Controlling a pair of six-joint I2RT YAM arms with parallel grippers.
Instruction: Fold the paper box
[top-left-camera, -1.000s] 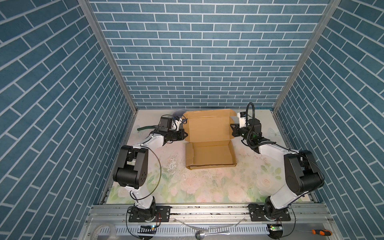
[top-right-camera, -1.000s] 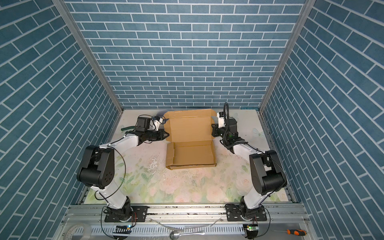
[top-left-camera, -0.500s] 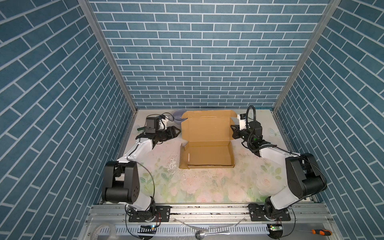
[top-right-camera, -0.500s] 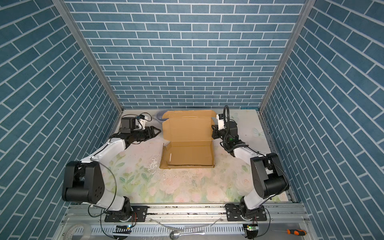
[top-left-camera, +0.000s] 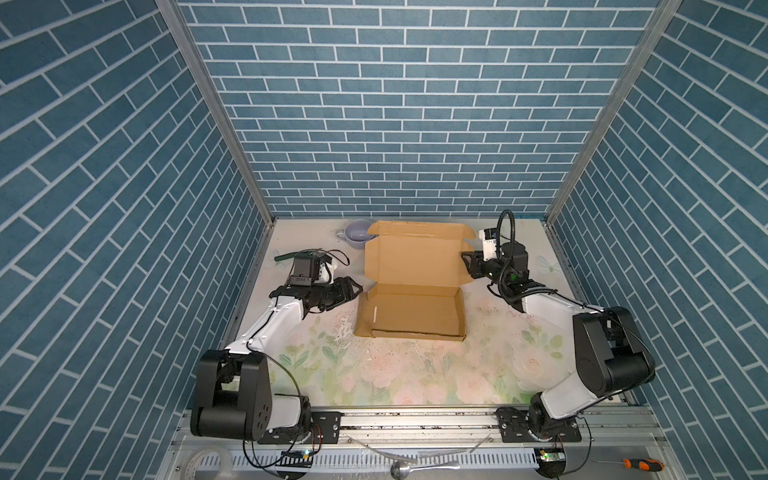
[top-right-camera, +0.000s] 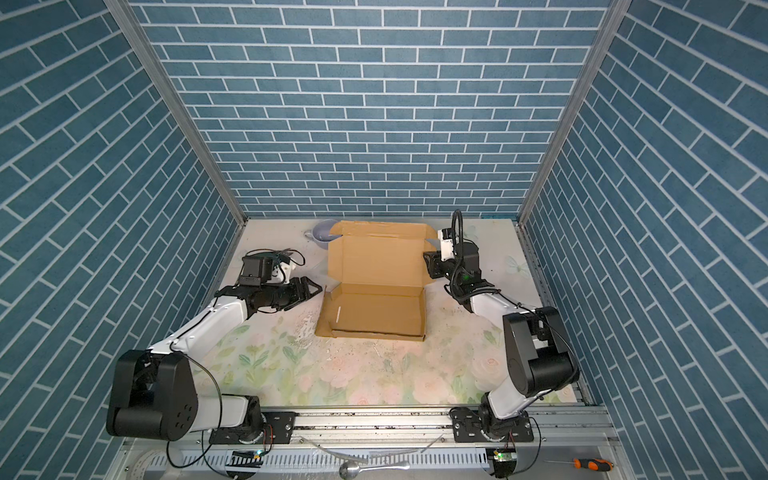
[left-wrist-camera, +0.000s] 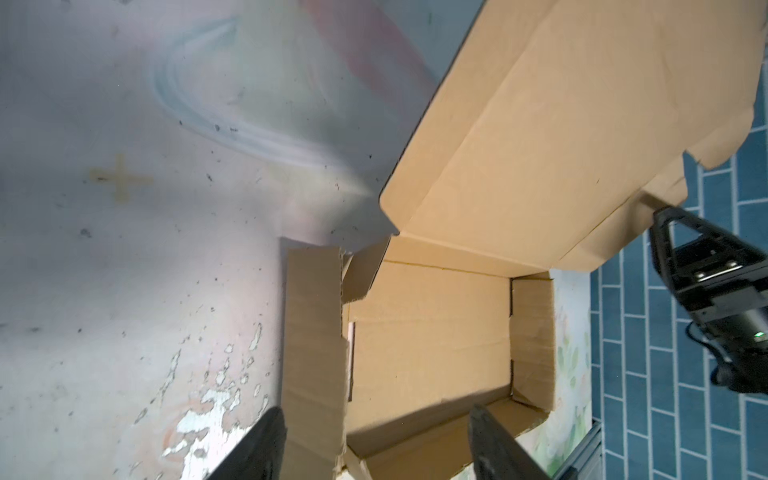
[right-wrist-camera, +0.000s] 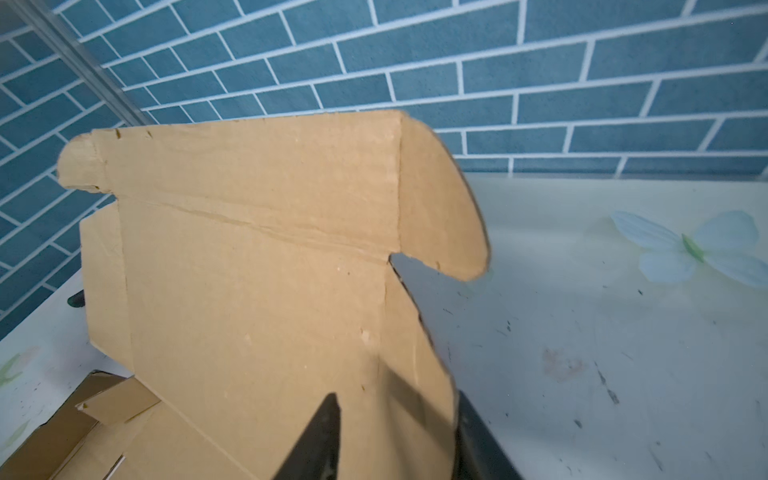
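Observation:
The brown paper box (top-left-camera: 411, 309) (top-right-camera: 376, 309) sits at mid-table as a shallow tray, with its lid (top-left-camera: 415, 253) standing up behind. My left gripper (top-left-camera: 358, 286) (top-right-camera: 319, 286) is open at the tray's left corner. In the left wrist view (left-wrist-camera: 374, 440) its fingers straddle the tray's left side flap (left-wrist-camera: 313, 353), which leans outward. My right gripper (top-left-camera: 466, 264) (top-right-camera: 428, 262) is at the lid's right edge. In the right wrist view (right-wrist-camera: 397, 436) its jaws stand apart with the lid's side flap (right-wrist-camera: 415, 374) between them.
A lilac cup (top-left-camera: 357, 232) (top-right-camera: 324, 232) stands just behind the lid's left corner, near the back wall. A green item (top-left-camera: 284, 257) lies behind my left wrist. Blue brick walls close in three sides. A screwdriver (top-left-camera: 642, 464) lies off the table, front right.
Both grippers went from shut to open. My left gripper let go of the lid's left edge, swung out left and came back by the tray's left flap. The box shifted slightly left.

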